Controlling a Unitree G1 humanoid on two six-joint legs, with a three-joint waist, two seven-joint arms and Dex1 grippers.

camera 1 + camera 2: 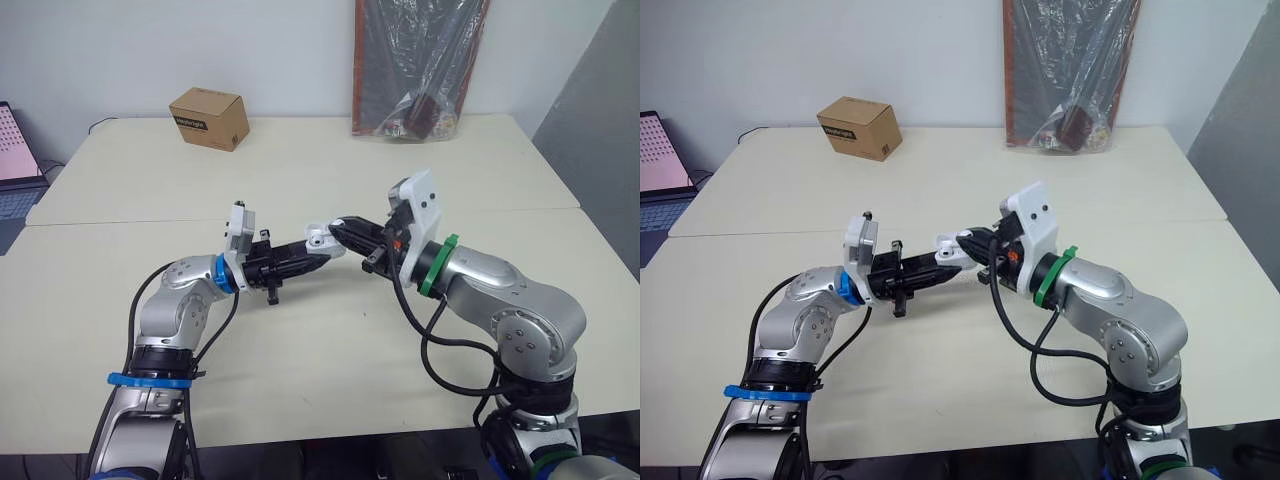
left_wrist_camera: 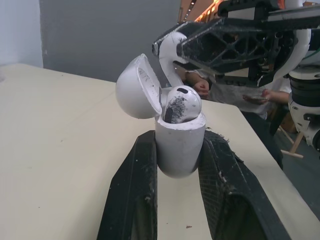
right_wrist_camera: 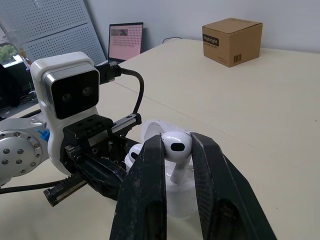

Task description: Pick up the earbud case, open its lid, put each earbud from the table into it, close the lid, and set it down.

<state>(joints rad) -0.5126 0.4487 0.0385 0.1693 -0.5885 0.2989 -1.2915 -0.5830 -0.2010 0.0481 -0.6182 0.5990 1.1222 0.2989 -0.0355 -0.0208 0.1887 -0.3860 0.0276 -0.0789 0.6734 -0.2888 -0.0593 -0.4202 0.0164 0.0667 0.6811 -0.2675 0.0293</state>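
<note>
Left end effector (image 1: 320, 250): closed on the earbud case. I saw its two black, scuffed fingers clamp the case's body from both sides at the centre of the head view.
Earbud case (image 2: 180, 150): smooth white plastic with a rounded, pebble-like body, upright between those fingers.
Lid (image 2: 137, 87): a domed white shell, hinged back and open, with grey smudges on its inner face.
Seated earbud (image 2: 181, 102): a rounded white bulb streaked with dark grime, sitting in the case's mouth.
Right end effector (image 1: 338, 230): closed on the held earbud (image 3: 175, 147). Its black fingers pinched the glossy bulb, stem downward, just above the open case.
Worktop (image 1: 300, 380): flat, matte and cream, with a seam across it.
Cardboard box (image 1: 209, 117): brown and blocky, at the upper left, well apart from the arms.
Laptop (image 1: 15, 160): at the left edge, with a pink lit screen.
Plastic-wrapped bundle (image 1: 420, 65): in crinkled clear film, leaning against the wall at the upper right.
</note>
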